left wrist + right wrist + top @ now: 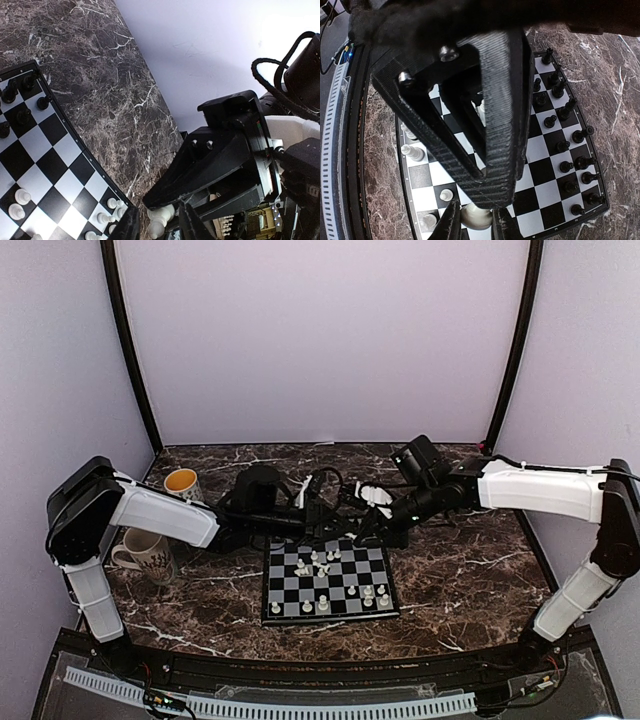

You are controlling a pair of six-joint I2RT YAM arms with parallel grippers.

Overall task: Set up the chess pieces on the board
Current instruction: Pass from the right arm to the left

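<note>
The board (330, 618) lies in the middle of the table, with white chess pieces (320, 565) scattered over it. Black pieces (570, 165) stand in rows along one side. Both grippers meet just above its far edge. My right gripper (476, 222) is shut on the round base of a white piece (476, 216). My left gripper (160, 227) comes from the other side and straddles the same white piece (161, 220). Its fingers (129, 226) stand narrowly apart, with a small gap showing on one side. The right gripper's black fingers (200, 170) overlap that piece from above.
A mug with an orange inside (181, 483) and a white patterned mug (148, 555) stand at the left, beside my left arm. Black cables (330, 480) loop behind the grippers. Pale walls close the table in at the back and sides.
</note>
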